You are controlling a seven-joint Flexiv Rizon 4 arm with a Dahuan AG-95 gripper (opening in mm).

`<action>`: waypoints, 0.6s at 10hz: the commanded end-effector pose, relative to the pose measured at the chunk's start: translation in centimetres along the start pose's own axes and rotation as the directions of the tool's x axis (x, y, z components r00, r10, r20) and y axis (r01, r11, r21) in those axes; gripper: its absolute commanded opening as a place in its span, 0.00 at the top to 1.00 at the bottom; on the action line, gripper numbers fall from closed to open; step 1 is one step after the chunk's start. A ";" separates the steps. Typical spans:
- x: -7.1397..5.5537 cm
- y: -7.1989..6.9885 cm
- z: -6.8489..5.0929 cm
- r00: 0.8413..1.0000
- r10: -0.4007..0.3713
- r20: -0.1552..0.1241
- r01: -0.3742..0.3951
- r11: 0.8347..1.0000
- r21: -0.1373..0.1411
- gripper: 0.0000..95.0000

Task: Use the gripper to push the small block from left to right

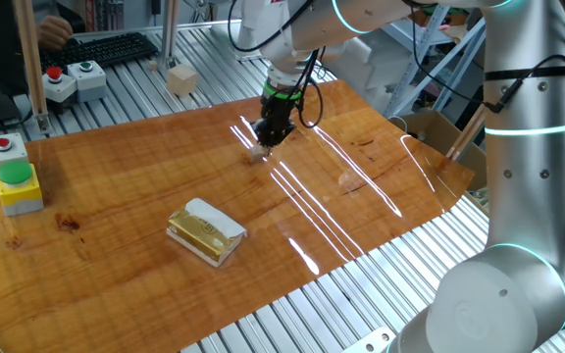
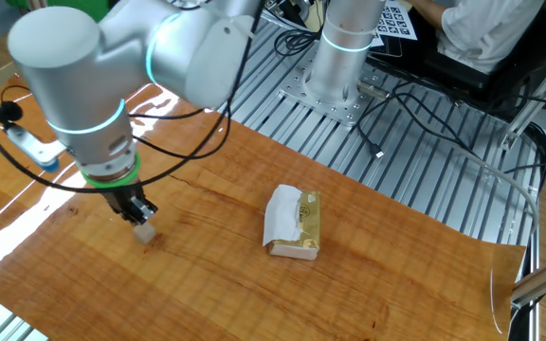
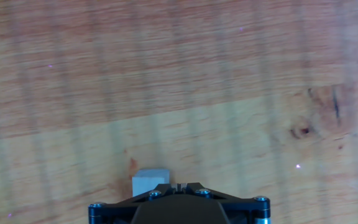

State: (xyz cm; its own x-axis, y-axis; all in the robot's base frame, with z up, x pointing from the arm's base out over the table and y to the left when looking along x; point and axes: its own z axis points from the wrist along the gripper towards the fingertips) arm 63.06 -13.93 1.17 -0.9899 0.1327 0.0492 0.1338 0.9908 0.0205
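Observation:
The small block (image 1: 256,154) is a tiny pale cube on the wooden board. It also shows in the other fixed view (image 2: 145,233) and at the bottom of the hand view (image 3: 150,181). My gripper (image 1: 266,140) is shut, its black fingers pressed together with nothing between them. Its tip (image 2: 139,217) is low over the board and touches, or nearly touches, the block's side. In the hand view the gripper (image 3: 176,185) sits just right of the block's middle and covers its near part.
A yellow packet with white wrapping (image 1: 205,231) lies on the board nearer the front. A larger pale cube (image 1: 181,78) and button boxes (image 1: 18,185) stand at the left and back. The wooden board's (image 1: 430,201) right edge overhangs the metal table.

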 end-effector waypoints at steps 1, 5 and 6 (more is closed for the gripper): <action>0.1 0.9 0.1 1.000 0.014 0.006 -0.013 1.000 -0.006 1.00; -0.1 2.7 0.3 0.999 0.044 0.019 -0.043 0.999 -0.014 1.00; -0.3 3.0 0.3 0.999 0.047 0.019 -0.047 0.999 -0.015 1.00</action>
State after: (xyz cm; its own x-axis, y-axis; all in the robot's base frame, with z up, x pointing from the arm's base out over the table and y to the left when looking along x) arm 63.69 -10.82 1.01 -0.9830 0.1812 0.0300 0.1822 0.9827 0.0320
